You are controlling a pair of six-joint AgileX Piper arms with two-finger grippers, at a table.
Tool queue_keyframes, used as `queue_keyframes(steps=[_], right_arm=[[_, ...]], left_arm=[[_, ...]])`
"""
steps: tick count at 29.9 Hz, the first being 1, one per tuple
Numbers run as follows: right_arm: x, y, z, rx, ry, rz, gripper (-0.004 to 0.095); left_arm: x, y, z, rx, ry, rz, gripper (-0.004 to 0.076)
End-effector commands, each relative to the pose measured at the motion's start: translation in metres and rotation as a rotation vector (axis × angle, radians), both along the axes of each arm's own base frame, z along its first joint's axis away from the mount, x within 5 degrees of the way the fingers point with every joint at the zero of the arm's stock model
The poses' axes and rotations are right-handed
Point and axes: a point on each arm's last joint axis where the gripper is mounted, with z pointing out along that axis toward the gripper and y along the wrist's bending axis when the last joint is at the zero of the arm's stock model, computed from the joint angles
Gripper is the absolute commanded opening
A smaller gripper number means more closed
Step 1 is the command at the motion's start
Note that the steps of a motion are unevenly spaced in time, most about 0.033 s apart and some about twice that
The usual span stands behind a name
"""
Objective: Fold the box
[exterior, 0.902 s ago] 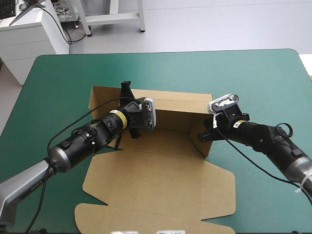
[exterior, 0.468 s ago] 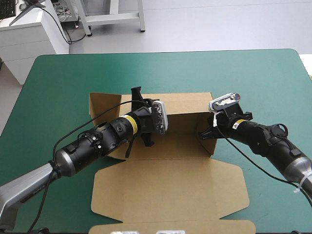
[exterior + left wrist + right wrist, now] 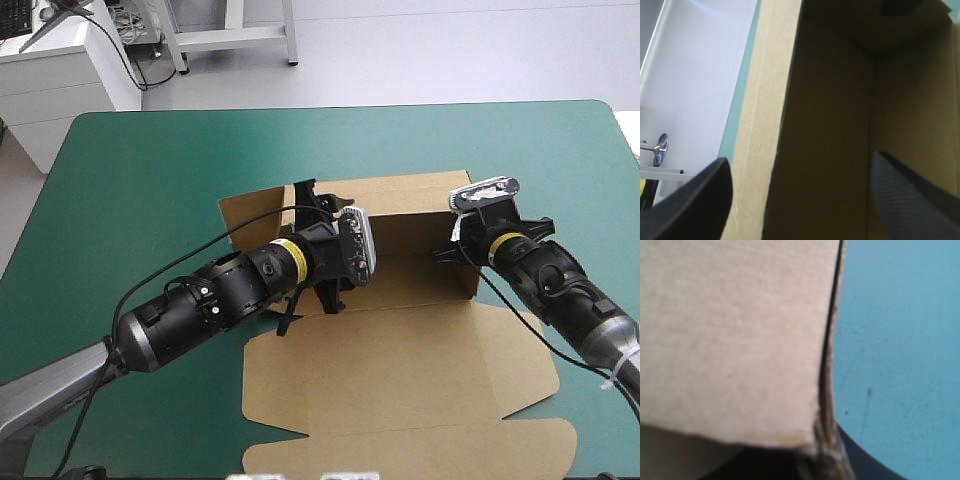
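The brown box (image 3: 400,370) stands right of the table's middle, far and side walls raised, its lid flat toward the near edge. My left gripper (image 3: 322,245) is open at the far left corner. In the left wrist view its gripper (image 3: 800,165) straddles the box's (image 3: 830,125) far wall, one black finger (image 3: 700,200) outside and the other inside, neither touching. My right gripper (image 3: 445,250) is shut on the box's right wall. The right wrist view shows that wall's (image 3: 730,340) edge pinched at the gripper (image 3: 825,460).
Bare teal-green cover (image 3: 150,170) lies wide to the left of the box and beyond it. The lid's front flap (image 3: 420,450) reaches close to the table's near edge. A narrower strip of cover runs to the table's right edge.
The box has slid to the right with both arms. My left gripper, shut earlier, has opened and let go of the far wall. The right gripper has kept its grip.
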Motion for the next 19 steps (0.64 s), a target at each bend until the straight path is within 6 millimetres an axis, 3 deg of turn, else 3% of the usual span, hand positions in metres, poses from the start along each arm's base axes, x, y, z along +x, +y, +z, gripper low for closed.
queue_keyframes(steps=[1,6,12,19], right_arm=[[0.001,-0.002,0.022,-0.014,-0.106,0.019,-0.0004],[0.001,-0.002,0.021,-0.009,-0.090,0.009,-0.0019],[0.000,-0.003,0.020,-0.013,-0.075,0.000,-0.0019],[0.000,-0.004,0.019,-0.014,-0.065,-0.005,-0.0019]], left_arm=[[-0.019,-0.001,0.036,-0.077,-0.035,-0.028,0.0428],[-0.036,-0.001,0.055,-0.013,0.001,-0.018,-0.0009],[-0.041,0.010,0.080,0.053,0.066,0.035,0.0018],[-0.015,0.052,0.108,0.005,0.233,0.230,0.0018]])
